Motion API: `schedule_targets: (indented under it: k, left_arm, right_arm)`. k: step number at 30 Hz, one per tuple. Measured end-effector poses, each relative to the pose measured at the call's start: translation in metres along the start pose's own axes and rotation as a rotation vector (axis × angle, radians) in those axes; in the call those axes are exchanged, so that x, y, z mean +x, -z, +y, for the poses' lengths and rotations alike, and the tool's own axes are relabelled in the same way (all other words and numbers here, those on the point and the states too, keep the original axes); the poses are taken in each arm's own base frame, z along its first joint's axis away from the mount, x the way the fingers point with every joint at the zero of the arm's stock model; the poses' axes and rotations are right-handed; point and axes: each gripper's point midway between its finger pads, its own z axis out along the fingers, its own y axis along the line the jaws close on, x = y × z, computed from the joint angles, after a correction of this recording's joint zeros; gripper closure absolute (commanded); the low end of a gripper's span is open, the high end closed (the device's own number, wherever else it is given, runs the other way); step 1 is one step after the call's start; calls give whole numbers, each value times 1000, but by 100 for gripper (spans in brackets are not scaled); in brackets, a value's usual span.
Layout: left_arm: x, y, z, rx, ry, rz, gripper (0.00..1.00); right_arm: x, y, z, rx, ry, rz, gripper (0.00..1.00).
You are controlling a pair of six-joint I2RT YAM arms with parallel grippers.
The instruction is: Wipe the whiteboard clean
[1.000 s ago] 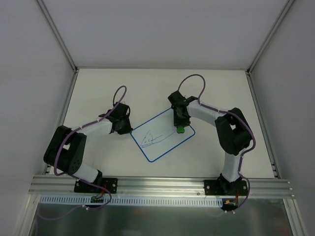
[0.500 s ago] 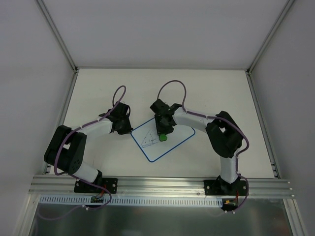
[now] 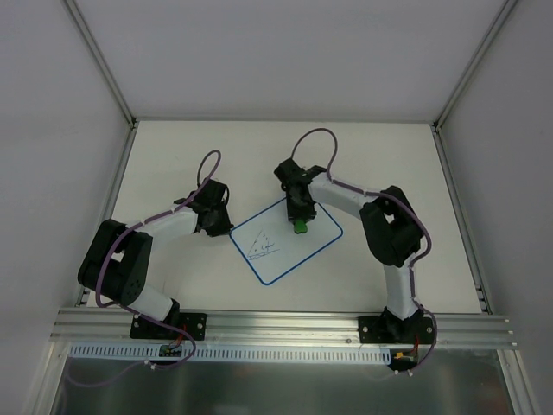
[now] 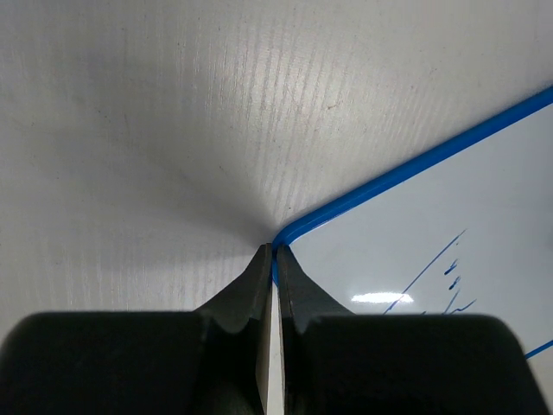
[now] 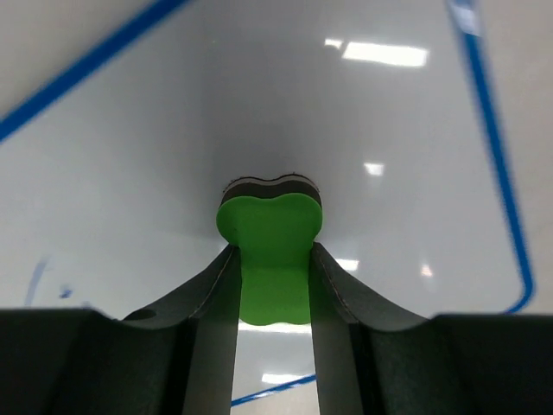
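The whiteboard (image 3: 298,253), white with a thin blue rim, lies tilted on the table between the arms. Dark scribbles (image 3: 263,246) show on its left part. My right gripper (image 3: 299,218) is shut on the green eraser (image 3: 300,227) and presses it on the board's upper right part. In the right wrist view the eraser (image 5: 270,226) sits between the fingers, its dark underside on the board (image 5: 389,112). My left gripper (image 3: 225,228) is shut on the board's left corner. In the left wrist view the gripper (image 4: 275,252) pinches the blue rim of the board (image 4: 458,207).
The white table (image 3: 190,156) has metal rails at its left and right edges (image 3: 458,207). White walls enclose it. The arm bases sit on an aluminium rail (image 3: 276,327) at the near edge.
My right gripper swept the eraser left over the board, then back up and right. The long line on the board's middle is gone; shorter scribbles stay at left. The left gripper has not moved.
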Motion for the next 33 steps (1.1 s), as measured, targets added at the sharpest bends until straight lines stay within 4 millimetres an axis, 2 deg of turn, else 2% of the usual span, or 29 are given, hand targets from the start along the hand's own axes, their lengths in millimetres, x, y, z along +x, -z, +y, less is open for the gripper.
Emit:
schedule_targets:
  k: [3, 6, 8, 10, 12, 15, 17, 18, 19, 21, 22, 25, 27, 28, 31, 32, 33]
  left_arm:
    - [0, 0, 0, -1, 5, 1, 100]
    - [0, 0, 0, -4, 8, 4, 100]
    - [0, 0, 0, -5, 9, 5, 100]
    - [0, 0, 0, -5, 9, 6, 100]
    - [0, 0, 0, -7, 8, 7, 100]
    - [0, 0, 0, -7, 8, 7, 100]
    - [0, 0, 0, -6, 8, 8, 100]
    - [0, 1, 0, -6, 8, 8, 100]
    - [0, 1, 0, -7, 8, 8, 100]
    - [-1, 1, -1, -8, 6, 9, 100]
    - [-1, 1, 0, -8, 3, 9, 100]
    - [-1, 2, 0, -10, -13, 8, 100]
    - [-2, 3, 1, -16, -26, 9, 90]
    - [-2, 4, 2, -18, -36, 9, 76]
    - [-5, 9, 3, -25, -57, 2, 52]
    - [-8, 12, 3, -28, -63, -6, 33]
    - [-11, 16, 2, -27, -68, -16, 27]
  right_arm:
    - [3, 2, 54, -60, 90, -9, 100]
    - [16, 7, 104, -132, 172, -10, 100]
    - [29, 12, 128, -172, 216, -2, 100]
    - [39, 15, 139, -192, 243, 6, 99]
    - [41, 16, 140, -193, 246, 8, 98]
    - [39, 16, 131, -188, 219, 6, 95]
    - [39, 16, 117, -157, 201, 4, 85]
    - [38, 15, 108, -141, 189, 3, 79]
    - [37, 15, 99, -122, 178, 1, 59]
    - [35, 15, 87, -99, 158, -6, 45]
    - [35, 14, 79, -82, 151, -11, 33]
    - [35, 17, 62, -46, 154, -19, 16]
    - [31, 23, 60, -43, 165, -42, 12]
    - [28, 29, 60, -51, 169, -55, 12]
    - [17, 49, 60, -85, 171, -100, 12]
    - [11, 56, 58, -99, 165, -120, 12]
    - [4, 62, 53, -115, 157, -145, 13]
